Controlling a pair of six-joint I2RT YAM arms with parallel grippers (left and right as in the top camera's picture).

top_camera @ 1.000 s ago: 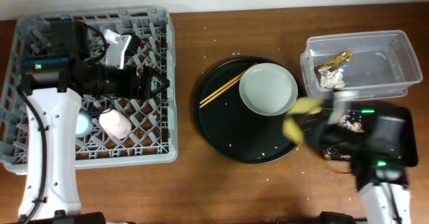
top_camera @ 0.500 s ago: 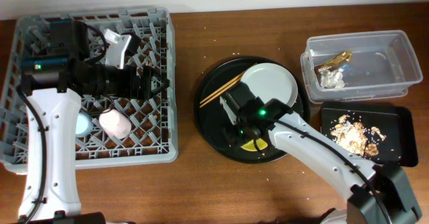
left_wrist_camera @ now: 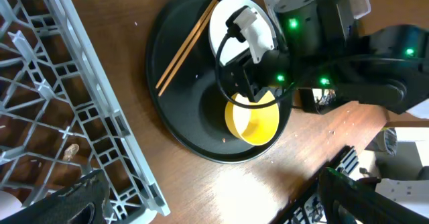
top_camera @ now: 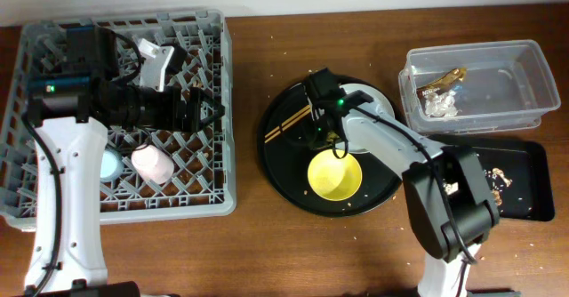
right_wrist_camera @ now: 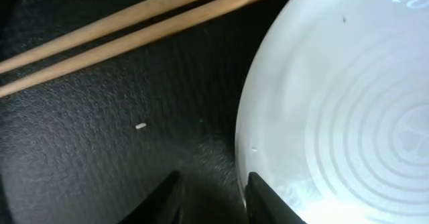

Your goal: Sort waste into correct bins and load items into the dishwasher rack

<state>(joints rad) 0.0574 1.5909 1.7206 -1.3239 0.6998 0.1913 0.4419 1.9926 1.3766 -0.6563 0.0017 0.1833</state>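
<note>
My right gripper (top_camera: 314, 126) is open and empty, low over the big round black tray (top_camera: 283, 177), its fingers (right_wrist_camera: 213, 198) at the left rim of the pale plate (right_wrist_camera: 335, 110). The chopsticks (top_camera: 286, 124) lie just left of it, also in the right wrist view (right_wrist_camera: 134, 23). The yellow bowl (top_camera: 335, 175) stands upright on the round tray, free. My left gripper (top_camera: 210, 113) is open and empty above the dishwasher rack (top_camera: 53, 204), which holds the pink cup (top_camera: 152, 164) and blue cup (top_camera: 108, 164). The clear tub (top_camera: 511, 75) holds the brown-gold wrapper (top_camera: 444, 81) and silvery paper (top_camera: 441, 108).
The flat black tray (top_camera: 524, 204) at the right front holds beige food scraps (top_camera: 494, 180); my right arm covers its left part. Crumbs dot the table round the round tray. The left wrist view shows the bowl (left_wrist_camera: 253, 120) and rack edge (left_wrist_camera: 127, 143).
The right arm carried the yellow bowl from over the flat black tray to the round tray, let it go there, and moved up to the plate's left rim. The left arm has not moved.
</note>
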